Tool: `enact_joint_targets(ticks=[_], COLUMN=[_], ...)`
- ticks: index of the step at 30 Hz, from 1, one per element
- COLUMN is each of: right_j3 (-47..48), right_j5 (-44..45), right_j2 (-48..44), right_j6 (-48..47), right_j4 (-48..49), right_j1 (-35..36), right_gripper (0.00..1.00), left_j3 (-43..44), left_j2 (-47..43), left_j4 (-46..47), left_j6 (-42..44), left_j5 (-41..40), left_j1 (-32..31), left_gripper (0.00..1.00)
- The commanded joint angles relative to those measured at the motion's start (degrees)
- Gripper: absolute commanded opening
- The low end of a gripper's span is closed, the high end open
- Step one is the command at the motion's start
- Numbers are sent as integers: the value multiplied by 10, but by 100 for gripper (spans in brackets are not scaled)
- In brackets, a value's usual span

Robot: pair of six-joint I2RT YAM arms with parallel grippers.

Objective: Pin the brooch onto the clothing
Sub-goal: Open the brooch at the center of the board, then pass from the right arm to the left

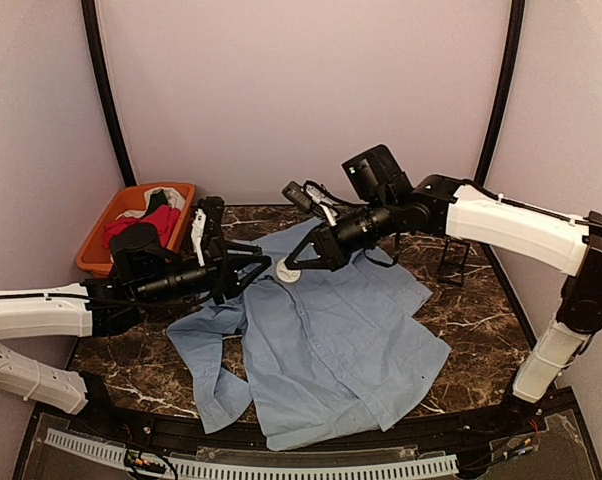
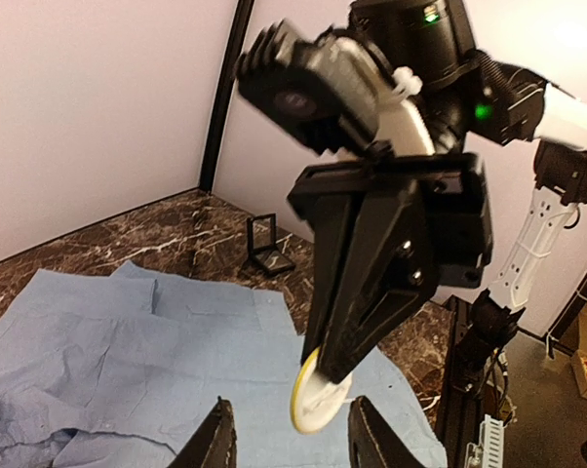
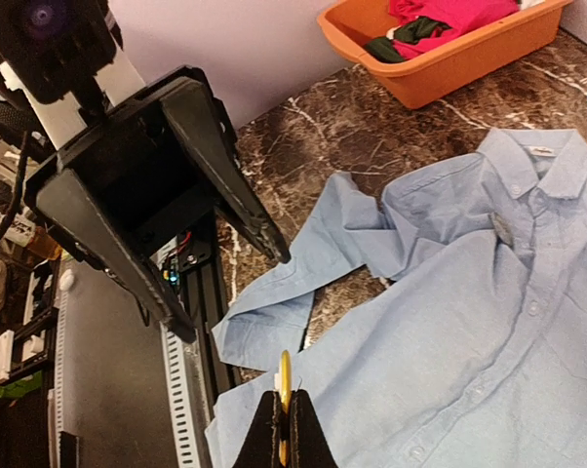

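Right now the pinning is not yet done. The brooch (image 2: 318, 398) is hanging in the air above the shirt (image 1: 331, 350), not touching the cloth, and nothing is showing fastened on the fabric.

- Right gripper (image 3: 285, 405): jaws are closing tight on the brooch, pinching it by its upper part. The lower half is hanging free below the fingertips.
- Left gripper (image 3: 237, 292): jaws are standing apart and holding nothing. In the left wrist view its two fingers (image 2: 215, 444) are flanking the brooch from below, apart from it.
- Position: the two grippers are meeting nose to nose over the far left part of the shirt, near the collar and shoulder.
- Judged stage: the brooch is being presented between the arms. What is left, by this reading, is opening or exposing the pin, bringing it down to the cloth, passing it through and closing it.

Brooch: a round, pale disc with a yellow rim, so there is no real long axis, only a flat plane. It is standing on edge. From the right wrist it is showing as a thin upright yellow line in step with the fingers. One pale face is turning toward the left gripper. Which face is carrying the pin cannot be told.

Shirt: it is lying rumpled on the marble table (image 1: 471, 320), collar toward the far side and hem toward the near edge. One sleeve is trailing left.
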Motion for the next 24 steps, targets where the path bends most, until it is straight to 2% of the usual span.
enact_joint_targets(ticks=[1, 3, 7, 10, 12, 17, 24], right_j3=[-23, -29, -28, -5, 12, 31, 29], right_j5=[110, 127, 47, -10, -26, -37, -42], right_j2=[-36, -38, -36, -25, -18, -16, -18], right_j6=[-19, -21, -25, -33, -44, -80, -119], right_j4=[32, 36, 39, 10, -20, -83, -118], right_j1=[3, 3, 3, 3, 3, 3, 4], right_gripper=[0, 0, 0, 0, 0, 0, 0], left_j3=[12, 3, -1, 27, 45, 63, 82], left_j2=[8, 8, 16, 29, 40, 42, 49], left_j4=[-79, -66, -33, -44, -77, -95, -102], left_j6=[11, 5, 20, 62, 86, 119, 126], left_j5=[-59, -57, -9, 64, 86, 113, 182], left_j1=[0, -1, 0, -1, -1, 0, 3], left_gripper=[40, 43, 49, 49, 49, 49, 48])
